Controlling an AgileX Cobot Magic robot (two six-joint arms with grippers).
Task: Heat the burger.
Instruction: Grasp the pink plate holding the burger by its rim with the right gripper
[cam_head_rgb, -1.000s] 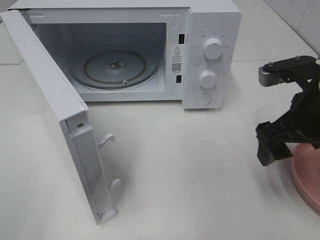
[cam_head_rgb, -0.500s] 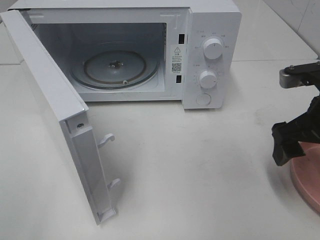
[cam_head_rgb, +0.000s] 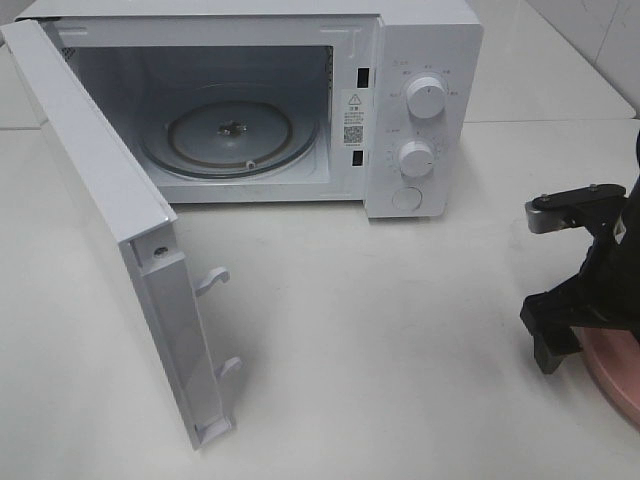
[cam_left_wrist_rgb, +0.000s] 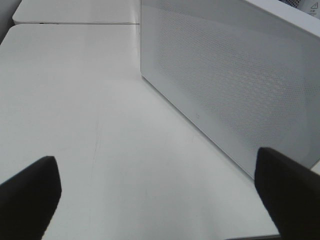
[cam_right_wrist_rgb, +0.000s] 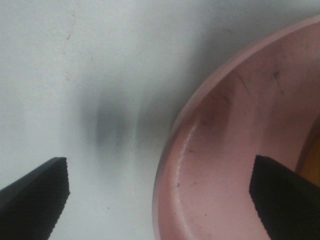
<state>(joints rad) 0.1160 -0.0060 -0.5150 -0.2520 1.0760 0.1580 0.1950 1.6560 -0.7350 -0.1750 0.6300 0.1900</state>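
Note:
The burger cannot be made out in the high view. Only a thin golden-brown sliver (cam_right_wrist_rgb: 315, 150) shows at the edge of the right wrist view, inside the pink plate (cam_right_wrist_rgb: 225, 150). My right gripper (cam_right_wrist_rgb: 160, 200) is open and low over the plate's rim, one finger over the table and one over the plate. In the high view it (cam_head_rgb: 560, 335) is at the right edge, beside the plate (cam_head_rgb: 612, 380). My left gripper (cam_left_wrist_rgb: 160, 200) is open and empty above the table, by the outer face of the microwave door (cam_left_wrist_rgb: 225, 75).
A white microwave (cam_head_rgb: 425, 110) stands at the back, its door (cam_head_rgb: 110, 200) swung wide open to the left. Its glass turntable (cam_head_rgb: 228, 135) is bare. The white table (cam_head_rgb: 380, 330) stretches between the door and the plate.
My right gripper has come down to the plate's rim at the right edge of the table. The microwave and its door have not moved.

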